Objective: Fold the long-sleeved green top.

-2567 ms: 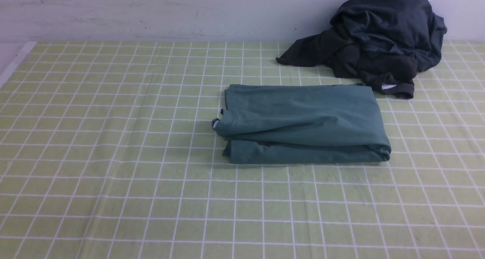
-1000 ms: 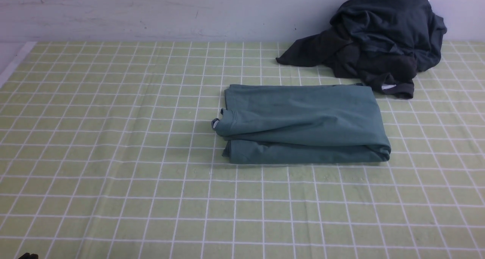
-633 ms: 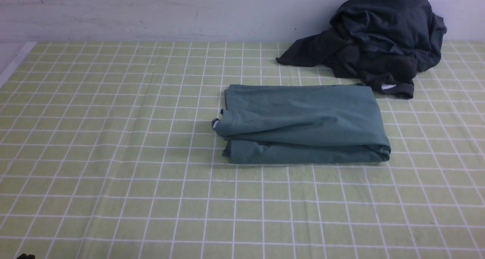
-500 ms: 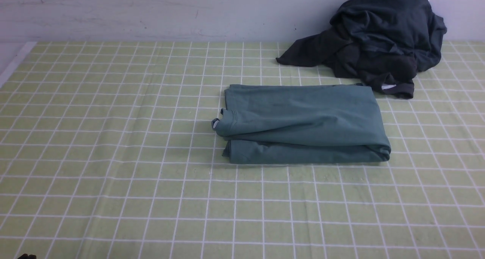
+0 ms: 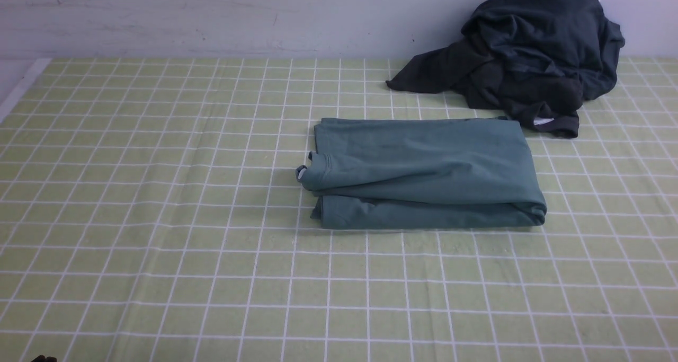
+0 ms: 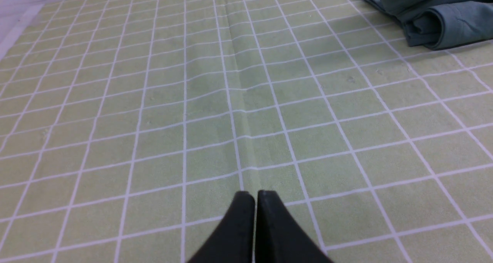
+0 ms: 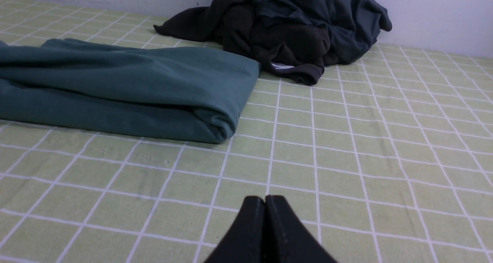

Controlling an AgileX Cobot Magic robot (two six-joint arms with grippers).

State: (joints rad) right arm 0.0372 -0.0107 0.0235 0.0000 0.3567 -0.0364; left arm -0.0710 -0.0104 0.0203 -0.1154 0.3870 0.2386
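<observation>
Resting: both hands (image 6: 256, 195) (image 7: 265, 201) closed, empty

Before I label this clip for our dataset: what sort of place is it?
Probably a lab-style clothes-folding bench, not a home. A green checked tablecloth covers the work surface against a bare, scuffed wall; on it lie only a folded green long-sleeved top and a dark heap of clothes.

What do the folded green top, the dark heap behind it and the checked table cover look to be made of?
Green long-sleeved top: seemingly matte knit jersey, with soft rounded fold edges.
Dark heap of clothes: likely similar soft fabric, limp crumpled drape, no sheen.
Checked table cover: looks like thin woven cloth, matte, with a raised crease visible in the left wrist view.
</observation>
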